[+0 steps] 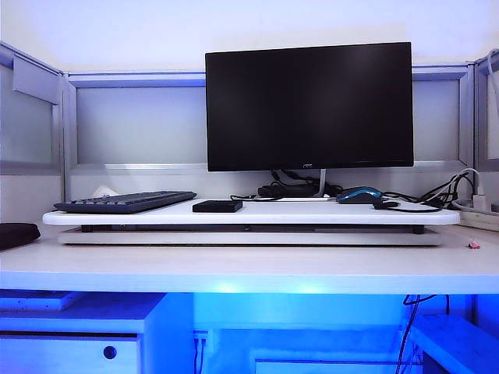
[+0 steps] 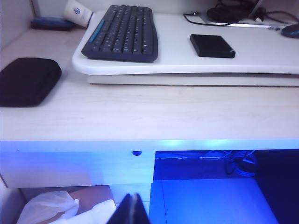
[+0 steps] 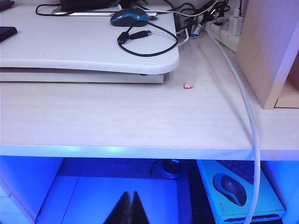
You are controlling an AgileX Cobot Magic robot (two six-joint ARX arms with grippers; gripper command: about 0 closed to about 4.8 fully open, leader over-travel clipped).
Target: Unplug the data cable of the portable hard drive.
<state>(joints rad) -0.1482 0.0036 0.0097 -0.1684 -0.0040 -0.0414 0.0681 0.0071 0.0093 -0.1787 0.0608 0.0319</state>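
Both the left gripper (image 2: 133,210) and right gripper (image 3: 129,207) hang shut, empty, above the desk top; the portable hard drive (image 2: 212,45) looks light (likely to slide), so it wants pinning while the limp data cable (image 3: 140,44) is taken at its plug

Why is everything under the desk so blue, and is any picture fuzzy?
In the exterior view a strong blue glow fills the space under the desk, while the monitor is dark. In the left wrist view the hard drive looks soft and the left gripper, jaws shut, is a dark blur. The right wrist view shows the right gripper likewise, against the same blue.
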